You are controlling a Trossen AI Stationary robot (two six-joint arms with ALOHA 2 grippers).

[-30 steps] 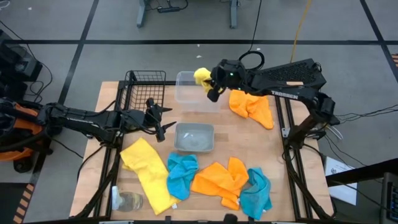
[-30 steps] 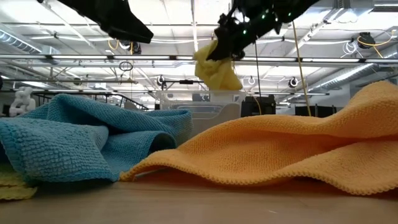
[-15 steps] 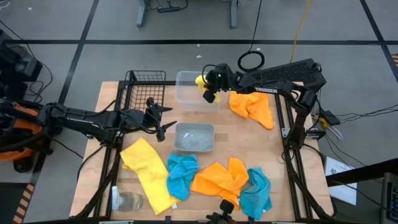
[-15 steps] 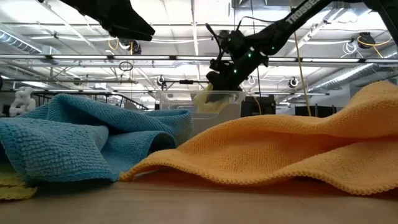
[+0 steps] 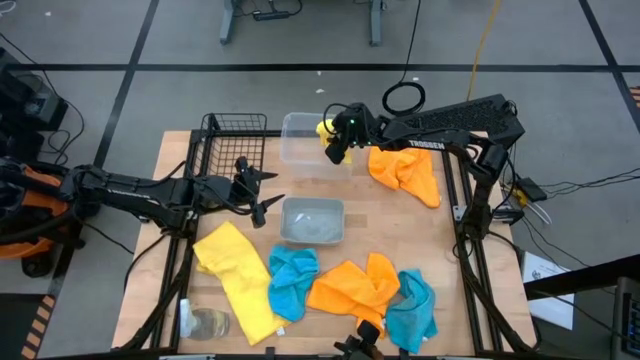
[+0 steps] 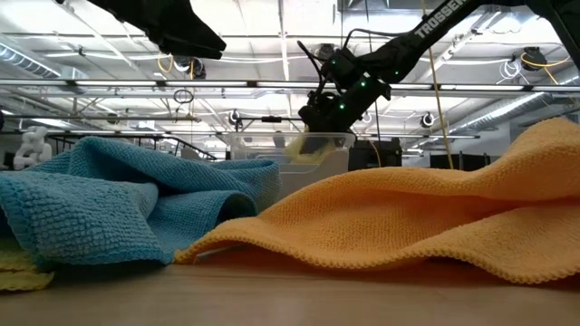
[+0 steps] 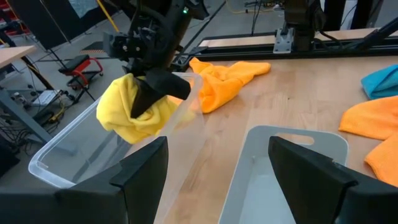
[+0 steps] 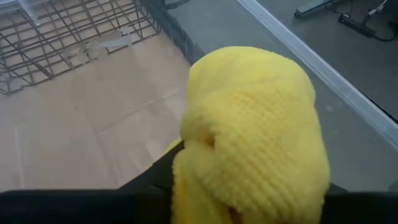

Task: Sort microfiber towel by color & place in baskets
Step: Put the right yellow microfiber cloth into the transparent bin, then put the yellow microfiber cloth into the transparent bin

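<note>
Right gripper (image 5: pixel 337 146) lowered into clear tub (image 5: pixel 303 150) since before, jaws loosening around yellow towel (image 7: pixel 134 109)

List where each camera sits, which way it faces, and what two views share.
High: overhead, straight down; both arms, table.
Low: table height, level across orange towel; arms overhead.
Left wrist: past left gripper toward clear tub.
Right wrist: on right gripper, facing its yellow towel.
Shared: yellow towel, left wrist and high.
</note>
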